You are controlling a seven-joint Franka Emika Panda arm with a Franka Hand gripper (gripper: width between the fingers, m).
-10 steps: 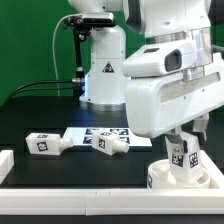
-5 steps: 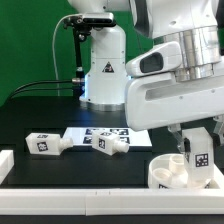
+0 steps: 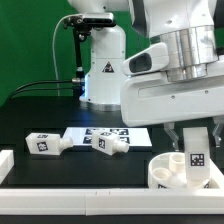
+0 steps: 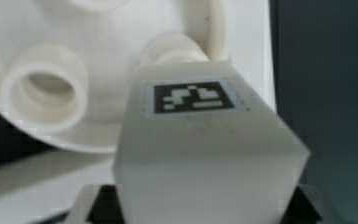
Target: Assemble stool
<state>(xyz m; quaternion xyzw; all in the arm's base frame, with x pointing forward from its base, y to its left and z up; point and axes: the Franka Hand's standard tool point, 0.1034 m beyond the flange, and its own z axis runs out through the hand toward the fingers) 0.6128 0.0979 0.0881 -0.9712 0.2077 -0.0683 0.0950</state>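
A white rail [image 3: 80, 188] lies along the near edge of the black table [image 3: 60, 165]. Just behind it, in the near corner on the exterior view's right, the round seat [image 3: 165, 176] lies flat with its sockets facing up. One leg [image 3: 197, 158] is held upright, clamped between the jaws of the gripper [image 3: 197, 145], with its lower end at the seat's near side. In the wrist view an empty socket [image 4: 48, 95] is seen just beside this leg; whether the leg sits in a socket of its own cannot be told. If it is pressed or turned off-square, it may jam, or the loose seat may be shoved against the rail. If it is released too early, it may topple. Farther back, two loose legs [image 3: 42, 143] [image 3: 108, 144] lie on their sides, the second at the marker board's [image 3: 130, 133] near edge.
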